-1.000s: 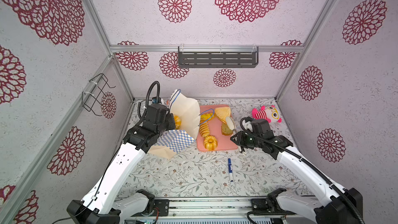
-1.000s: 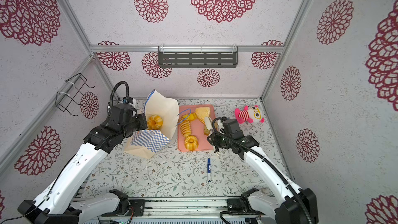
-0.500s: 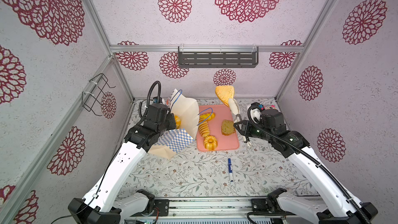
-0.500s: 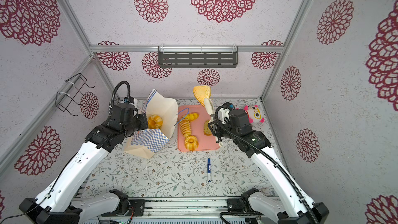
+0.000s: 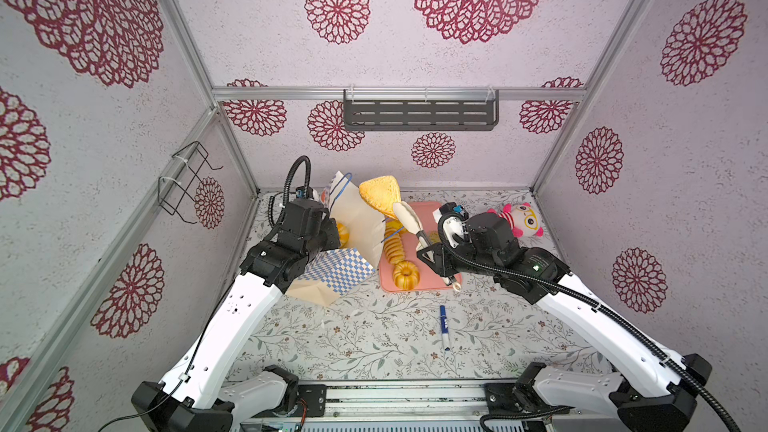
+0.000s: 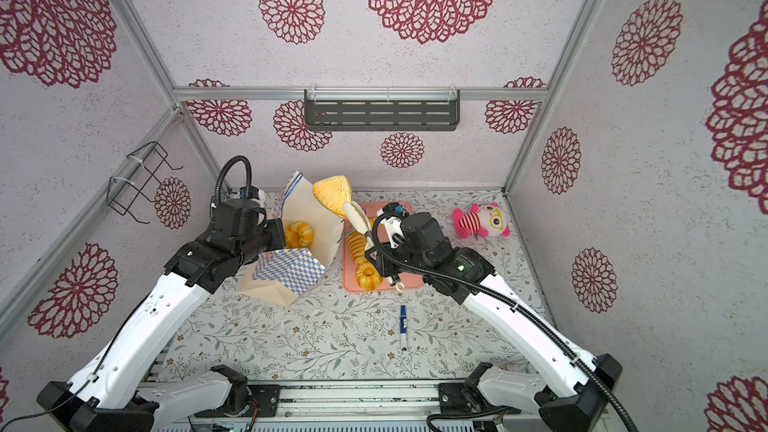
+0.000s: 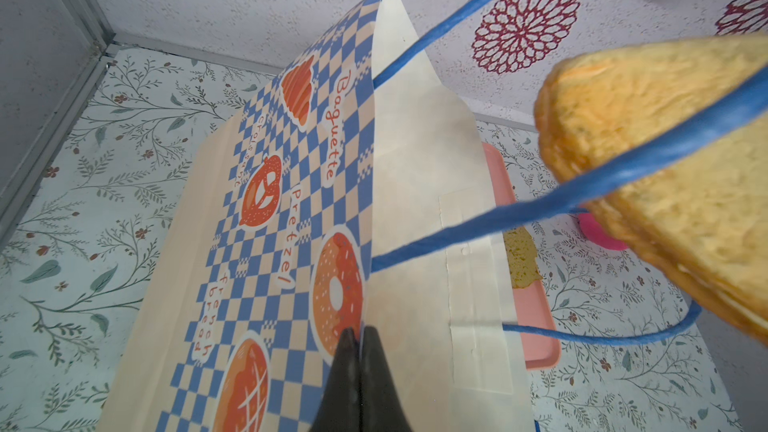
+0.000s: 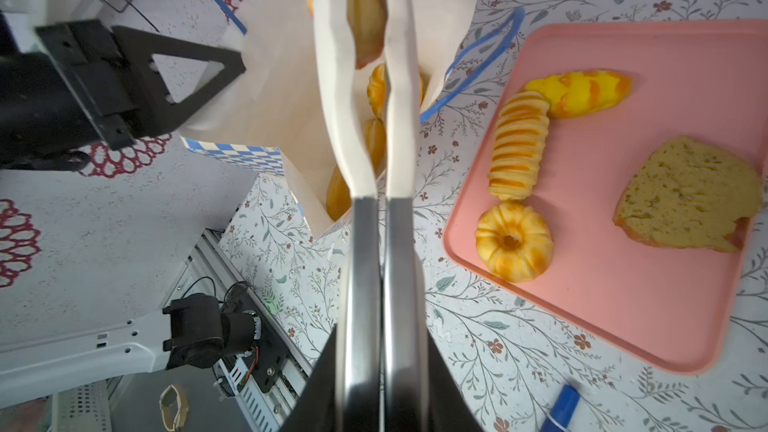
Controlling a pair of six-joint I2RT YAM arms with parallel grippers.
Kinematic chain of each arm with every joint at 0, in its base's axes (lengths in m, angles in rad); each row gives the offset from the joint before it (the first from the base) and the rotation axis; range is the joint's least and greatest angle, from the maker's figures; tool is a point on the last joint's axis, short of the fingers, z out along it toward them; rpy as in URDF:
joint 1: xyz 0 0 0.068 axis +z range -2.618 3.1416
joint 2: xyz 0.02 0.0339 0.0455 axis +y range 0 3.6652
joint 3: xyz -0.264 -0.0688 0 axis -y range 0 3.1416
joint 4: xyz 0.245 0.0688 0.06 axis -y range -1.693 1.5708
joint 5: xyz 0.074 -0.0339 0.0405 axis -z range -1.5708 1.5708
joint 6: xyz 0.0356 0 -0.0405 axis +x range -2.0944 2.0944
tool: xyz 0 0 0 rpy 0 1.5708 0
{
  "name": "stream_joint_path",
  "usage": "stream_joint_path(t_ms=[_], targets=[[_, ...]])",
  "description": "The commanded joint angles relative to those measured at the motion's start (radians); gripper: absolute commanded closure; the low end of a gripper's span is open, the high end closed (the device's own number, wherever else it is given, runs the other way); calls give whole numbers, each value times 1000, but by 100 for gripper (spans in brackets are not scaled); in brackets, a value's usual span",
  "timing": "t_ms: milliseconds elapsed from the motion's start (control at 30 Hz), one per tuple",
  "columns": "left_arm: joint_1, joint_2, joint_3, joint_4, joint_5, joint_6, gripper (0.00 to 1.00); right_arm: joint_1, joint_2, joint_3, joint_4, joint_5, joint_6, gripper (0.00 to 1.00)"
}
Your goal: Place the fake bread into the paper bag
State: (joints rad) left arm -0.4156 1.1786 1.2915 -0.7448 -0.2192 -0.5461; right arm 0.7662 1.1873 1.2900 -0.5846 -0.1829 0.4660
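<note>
Readable words appear only on the blue-and-cream checked side of the paper bag (image 7: pixel 195 218), seen in the left wrist view. All are in orange, handwriting-style letters running along the bag's length.

- **"Baguette"** sits in the upper middle of the frame, just beside the croissant print (image 7: pixel 297 93).
- **"Pretzel"** lies near the centre, between the pretzel print (image 7: pixel 262 197) and the doughnut print (image 7: pixel 334 292).
- **"croissant"**, in smaller letters, runs along the left of the pretzel print.
- **"french bread"** stands lower, left of centre.

In both top views the bag's lettering is too small to read.
</note>
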Motion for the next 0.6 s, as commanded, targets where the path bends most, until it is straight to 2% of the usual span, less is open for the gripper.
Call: stream_joint_path(t_ms=[0,167,333,567], targets=[[11,-11,22,-2,0,4,100,15,10,48,4,42,-44,85],[11,-11,24,-7,0,4,100,58,62,85,-34,56,-65,82],[9,-15,22,-9,0,2,100,92,120,132,-68,92,-85,74],[10,-23,16,-11,-1,2,100,100,154,160,-70,111,-91,51]])
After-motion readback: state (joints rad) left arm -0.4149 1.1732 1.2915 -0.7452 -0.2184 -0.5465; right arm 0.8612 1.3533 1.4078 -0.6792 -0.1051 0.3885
